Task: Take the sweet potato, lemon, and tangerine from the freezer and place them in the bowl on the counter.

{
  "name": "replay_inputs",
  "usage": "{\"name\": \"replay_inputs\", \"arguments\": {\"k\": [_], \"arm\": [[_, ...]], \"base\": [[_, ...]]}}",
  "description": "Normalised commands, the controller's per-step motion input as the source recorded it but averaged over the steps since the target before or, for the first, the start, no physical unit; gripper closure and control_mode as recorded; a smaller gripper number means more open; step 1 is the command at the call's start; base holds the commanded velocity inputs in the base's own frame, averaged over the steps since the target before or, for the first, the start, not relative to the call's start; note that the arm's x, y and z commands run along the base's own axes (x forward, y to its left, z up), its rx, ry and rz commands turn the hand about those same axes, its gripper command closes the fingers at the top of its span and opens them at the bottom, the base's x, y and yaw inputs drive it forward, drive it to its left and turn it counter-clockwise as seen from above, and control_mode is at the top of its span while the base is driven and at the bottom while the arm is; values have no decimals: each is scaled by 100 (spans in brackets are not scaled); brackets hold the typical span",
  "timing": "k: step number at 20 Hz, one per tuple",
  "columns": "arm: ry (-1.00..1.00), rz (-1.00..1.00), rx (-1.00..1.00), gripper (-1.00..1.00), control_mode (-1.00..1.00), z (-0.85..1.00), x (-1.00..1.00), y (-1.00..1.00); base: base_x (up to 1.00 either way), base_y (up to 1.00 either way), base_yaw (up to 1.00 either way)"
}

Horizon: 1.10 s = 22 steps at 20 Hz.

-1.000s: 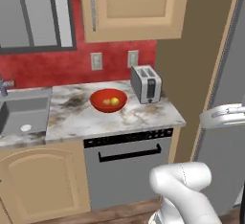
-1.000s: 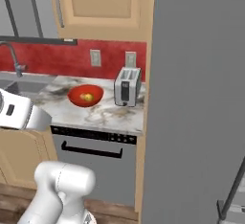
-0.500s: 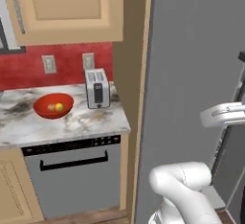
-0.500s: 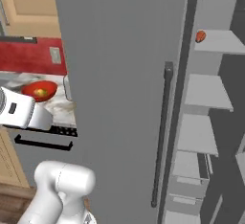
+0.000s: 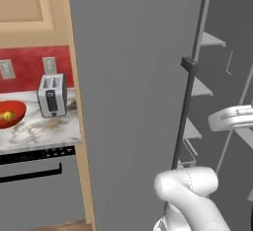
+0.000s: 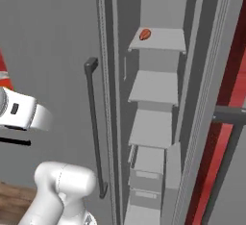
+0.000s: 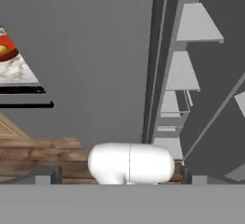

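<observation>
Sweet potato (image 6: pixel 145 34) sits at the upper middle of the right base view, on the top shelf (image 6: pixel 161 40) of the open freezer (image 6: pixel 158 123). My tool (image 7: pixel 119 176) spreads wide and empty at the bottom of the hand view, well apart from it. Bowl (image 5: pixel 10 114) rests on the worktop (image 5: pixel 44 131) at far left, beside the toaster (image 5: pixel 52 96), a yellow fruit inside.

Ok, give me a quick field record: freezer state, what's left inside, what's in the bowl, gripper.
freezer: door open, shelves exposed
sweet potato: on the top visible shelf, alone there
other shelves: nothing visible on them
bowl: on the counter left of the toaster
bowl contents: a yellow piece and an orange piece, likely lemon and tangerine
gripper: open, holding nothing
</observation>
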Motion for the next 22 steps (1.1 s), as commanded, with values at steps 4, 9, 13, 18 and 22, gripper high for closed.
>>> {"name": "replay_inputs", "arguments": {"k": [4,9,13,18,22], "arm": [[0,0,0,-100,100,0,0,0],[0,0,0,-100,100,0,0,0],[0,0,0,-100,100,0,0,0],[0,0,0,-100,100,0,0,0],[0,0,0,-100,100,0,0,0]], "base": [[25,-55,0],[47,-34,0],[64,-35,0],[60,-35,0],[39,-39,0]]}}
